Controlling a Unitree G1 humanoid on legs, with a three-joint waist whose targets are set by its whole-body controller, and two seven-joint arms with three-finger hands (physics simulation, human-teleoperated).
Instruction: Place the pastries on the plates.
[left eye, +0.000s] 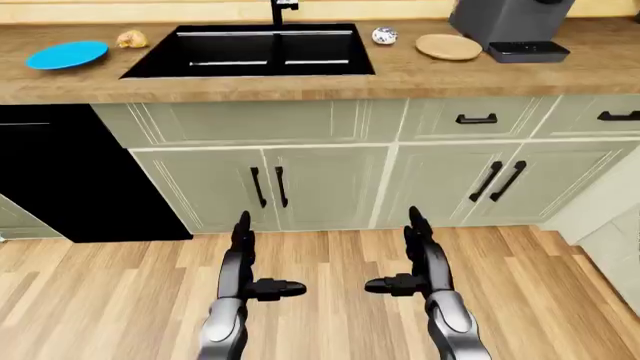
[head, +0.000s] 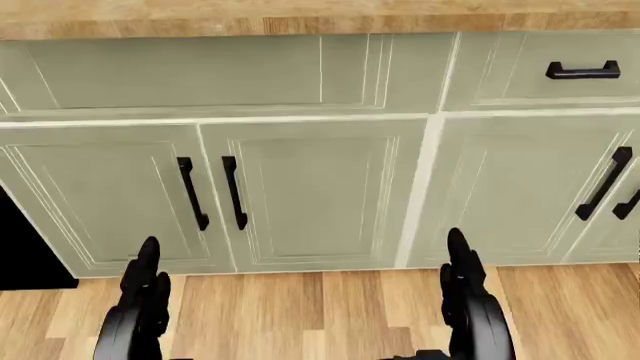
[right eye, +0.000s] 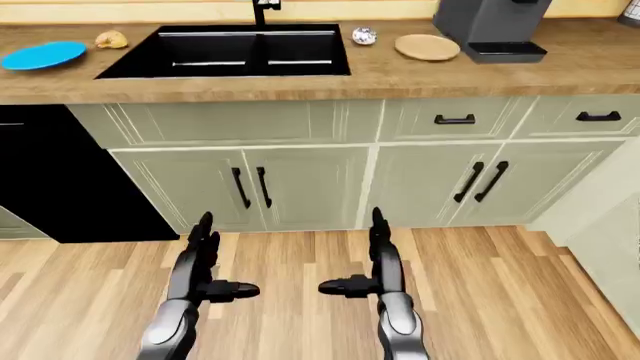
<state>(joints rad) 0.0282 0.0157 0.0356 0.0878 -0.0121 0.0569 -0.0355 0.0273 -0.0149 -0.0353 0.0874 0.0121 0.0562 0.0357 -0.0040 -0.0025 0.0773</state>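
Note:
On the wooden counter (left eye: 420, 75) a blue plate (left eye: 67, 54) lies at the top left, with a tan pastry (left eye: 132, 39) just to its right. Right of the sink sit a small blue-and-white speckled pastry (left eye: 384, 34) and a tan plate (left eye: 448, 46). My left hand (left eye: 252, 262) and right hand (left eye: 412, 259) hang low over the floor, well short of the counter. Both are open with fingers straight and thumbs pointing inward, holding nothing.
A black sink (left eye: 255, 51) with a black faucet (left eye: 283, 10) is set into the counter's middle. A grey coffee machine (left eye: 510, 24) stands at the top right. Pale green cabinets (left eye: 330, 184) with black handles face me; a black appliance (left eye: 60, 180) is at left. Wooden floor (left eye: 330, 300) lies below.

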